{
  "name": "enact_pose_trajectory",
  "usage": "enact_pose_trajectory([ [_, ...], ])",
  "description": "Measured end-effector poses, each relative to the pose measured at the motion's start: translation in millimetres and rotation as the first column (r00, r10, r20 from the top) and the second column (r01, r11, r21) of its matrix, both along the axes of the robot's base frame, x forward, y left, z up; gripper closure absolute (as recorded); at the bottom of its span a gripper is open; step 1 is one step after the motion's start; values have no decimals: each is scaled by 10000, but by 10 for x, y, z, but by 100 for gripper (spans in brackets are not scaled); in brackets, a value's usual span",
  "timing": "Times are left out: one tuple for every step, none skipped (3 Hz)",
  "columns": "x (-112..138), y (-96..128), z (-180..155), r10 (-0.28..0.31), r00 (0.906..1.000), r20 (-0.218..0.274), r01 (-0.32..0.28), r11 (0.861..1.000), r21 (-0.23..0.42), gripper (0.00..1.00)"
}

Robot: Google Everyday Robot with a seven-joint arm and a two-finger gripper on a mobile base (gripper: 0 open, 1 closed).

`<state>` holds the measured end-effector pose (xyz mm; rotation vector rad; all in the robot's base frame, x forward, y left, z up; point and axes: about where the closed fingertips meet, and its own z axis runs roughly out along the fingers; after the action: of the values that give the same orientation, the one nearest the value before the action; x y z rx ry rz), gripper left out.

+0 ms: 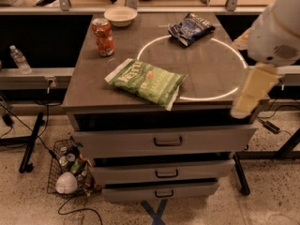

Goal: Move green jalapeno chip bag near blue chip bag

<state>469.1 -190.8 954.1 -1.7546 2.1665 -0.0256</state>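
The green jalapeno chip bag lies flat near the front edge of the dark table top. It partly overlaps a white circle marked on the surface. The blue chip bag lies at the far right of the table on the circle's far rim, well apart from the green bag. My gripper hangs from the white arm at the right, beyond the table's front right corner. It is to the right of the green bag and touches nothing.
An orange soda can stands at the far left of the table, with a white bowl behind it. Drawers sit under the top. A wire basket of items and cables are on the floor at the left. A water bottle stands on a left shelf.
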Motion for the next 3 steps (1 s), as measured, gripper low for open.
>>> enact_pose_trajectory([
  [323,266,-248,522,9986,44,-524,9965,658,0],
  [704,576,-484,1170,9928,248,-1194,9821,1454,0],
  [997,771,-706,1425,9895,254,-1446,9674,2079,0],
])
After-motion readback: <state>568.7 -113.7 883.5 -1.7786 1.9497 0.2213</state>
